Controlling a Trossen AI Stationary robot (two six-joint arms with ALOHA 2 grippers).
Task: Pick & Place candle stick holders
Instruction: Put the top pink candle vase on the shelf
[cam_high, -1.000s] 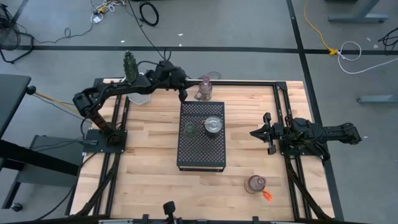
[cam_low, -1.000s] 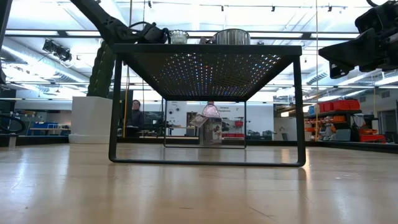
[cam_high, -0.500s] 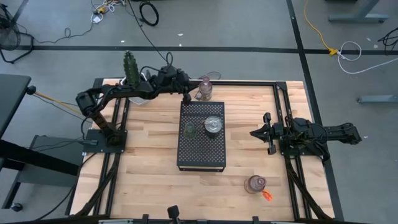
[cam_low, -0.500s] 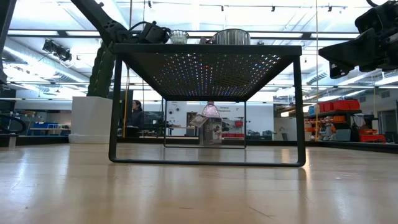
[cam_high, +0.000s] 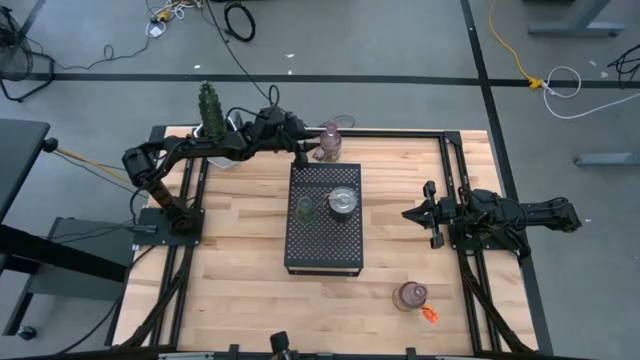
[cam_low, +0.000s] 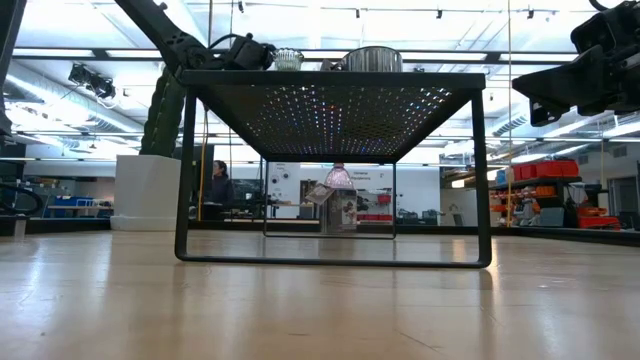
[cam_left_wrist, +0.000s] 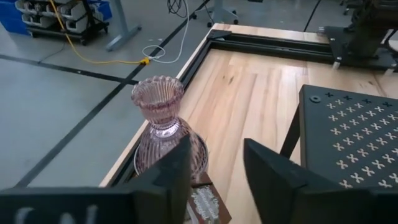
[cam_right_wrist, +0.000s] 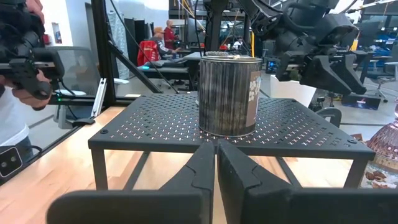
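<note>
A pink ribbed glass candle stick holder stands on its base at the table's far edge, a tag lying beside it. My left gripper is open just beside it, about level with its top; the holder stands outside the left finger, not between the fingers. A green holder and a wider silvery holder stand on the black perforated stand. Another pink holder stands near the front right. My right gripper is shut at the table's right side.
A cactus in a white pot stands at the far left corner, close behind my left arm. The stand's far edge is right beside my left gripper. A person stands beyond the table. Bare wood lies left and right of the stand.
My left gripper has moved a little toward the table's right edge, closer to the pink holder at the far edge, then kept still. The holders have not moved.
</note>
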